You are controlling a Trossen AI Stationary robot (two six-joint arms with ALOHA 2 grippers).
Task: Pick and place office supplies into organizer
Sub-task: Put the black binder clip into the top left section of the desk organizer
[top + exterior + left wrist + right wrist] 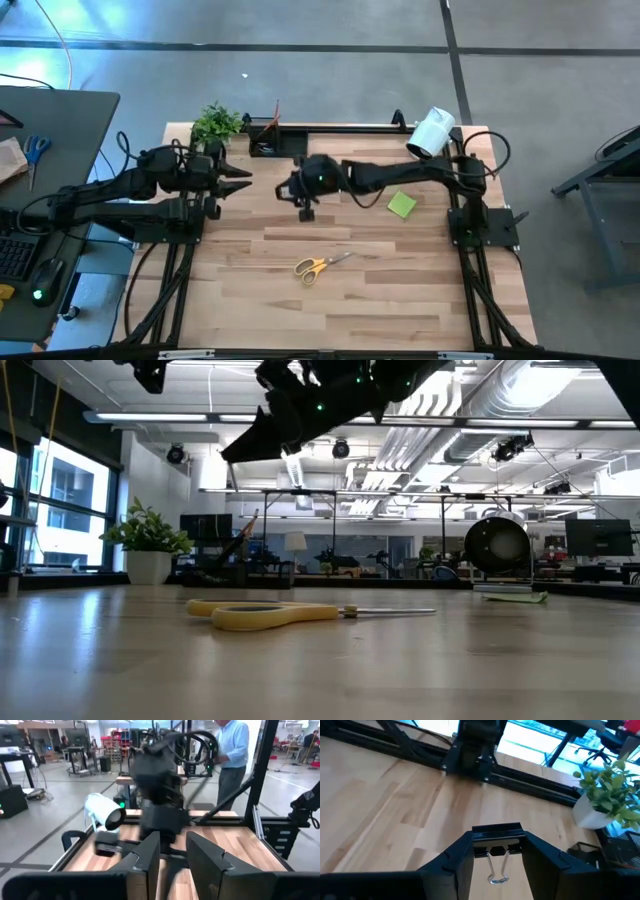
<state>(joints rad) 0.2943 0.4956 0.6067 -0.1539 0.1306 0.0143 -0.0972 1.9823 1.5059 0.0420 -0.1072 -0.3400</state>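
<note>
A small black binder clip sits between the fingers of my right gripper, which hangs above the middle of the table, well short of the black organizer at the far edge. My left gripper hangs slightly open just left of it, fingers apart in the left wrist view. Yellow-handled scissors lie flat on the near half of the table. A lime-green sticky-note pad lies flat under the right arm. My right gripper pinches the binder clip by its black body between the two fingertips. The clip's wire handles lie back between the fingers, toward the wrist. The fingers slant down toward the table's left, and the clip is lifted clear of the wood.
A small green plant in a white pot stands left of the organizer. A white cylinder lies at the far right corner. Bare wood spreads around the scissors. A person stands beyond the table's right side.
</note>
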